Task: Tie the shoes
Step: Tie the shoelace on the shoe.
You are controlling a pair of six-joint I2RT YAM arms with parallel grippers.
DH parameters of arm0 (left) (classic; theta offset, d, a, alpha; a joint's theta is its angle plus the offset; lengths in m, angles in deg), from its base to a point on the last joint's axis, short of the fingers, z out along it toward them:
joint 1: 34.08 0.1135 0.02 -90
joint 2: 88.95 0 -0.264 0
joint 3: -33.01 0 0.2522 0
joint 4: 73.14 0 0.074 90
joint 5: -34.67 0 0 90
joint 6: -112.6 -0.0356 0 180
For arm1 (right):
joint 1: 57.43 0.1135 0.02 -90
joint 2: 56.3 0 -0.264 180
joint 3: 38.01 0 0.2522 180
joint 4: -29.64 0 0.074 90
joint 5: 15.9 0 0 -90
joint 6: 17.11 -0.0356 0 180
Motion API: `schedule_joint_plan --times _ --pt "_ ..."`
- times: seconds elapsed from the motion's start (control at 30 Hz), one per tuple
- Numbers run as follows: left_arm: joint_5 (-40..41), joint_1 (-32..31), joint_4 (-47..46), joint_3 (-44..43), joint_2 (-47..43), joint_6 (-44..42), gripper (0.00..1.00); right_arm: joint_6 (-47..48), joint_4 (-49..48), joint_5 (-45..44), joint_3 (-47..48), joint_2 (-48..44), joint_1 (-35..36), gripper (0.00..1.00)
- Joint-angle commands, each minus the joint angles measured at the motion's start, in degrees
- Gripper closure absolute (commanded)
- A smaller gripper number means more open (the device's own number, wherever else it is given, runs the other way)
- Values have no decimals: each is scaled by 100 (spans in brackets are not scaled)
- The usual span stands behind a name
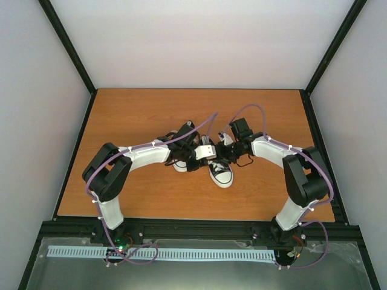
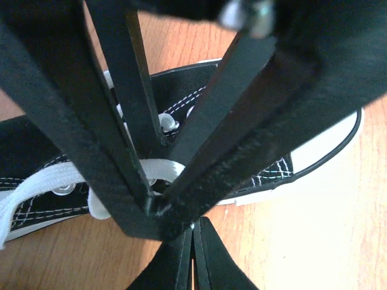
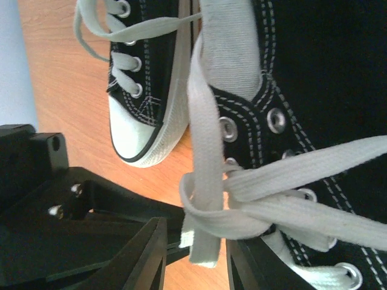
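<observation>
Two black canvas shoes with white toe caps lie mid-table, one [image 1: 221, 173] near the middle and the other [image 1: 180, 163] largely under the arms. Both grippers meet over them. In the right wrist view a white lace [image 3: 205, 121] runs down to a loose knot [image 3: 242, 208] on the nearer shoe [image 3: 326, 90]. Its end hangs between the fingers of my right gripper [image 3: 196, 260], which stand apart from it. My left gripper [image 2: 195, 232] is shut, with a speck of white lace at its tips. The right gripper's black fingers [image 2: 242, 121] block much of that view.
The second shoe's toe cap [image 3: 136, 136] lies just left of the knot. The wooden tabletop [image 1: 133, 115] is walled in white behind and at both sides. The left arm's black gripper body [image 3: 42, 199] crowds the right wrist view's lower left.
</observation>
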Motion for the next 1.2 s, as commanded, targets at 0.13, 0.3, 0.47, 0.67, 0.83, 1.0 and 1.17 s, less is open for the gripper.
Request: schedule_joint_plan --times 0.13,0.3,0.47,0.67,0.83,1.0,1.17 --pt "-496 0 -227 -208 -135 102 99 -158 160 -548 476 458 43 74" --pt "-851 -12 7 -224 -154 -122 99 -243 200 -850 947 844 39 79" --pt "-923 -7 46 -154 -201 -105 99 -307 193 -963 1056 1049 14 82" --pt "-595 37 -43 -140 -203 195 99 -212 277 -838 1024 1051 14 83" --pt "-210 243 -131 -213 -203 529 99 62 364 -393 870 698 14 76" --pt "-271 370 -122 -260 -177 642 99 585 565 -98 810 316 -75 69" --pt "-271 401 -124 -152 -197 648 99 1091 620 389 494 117 -251 62"
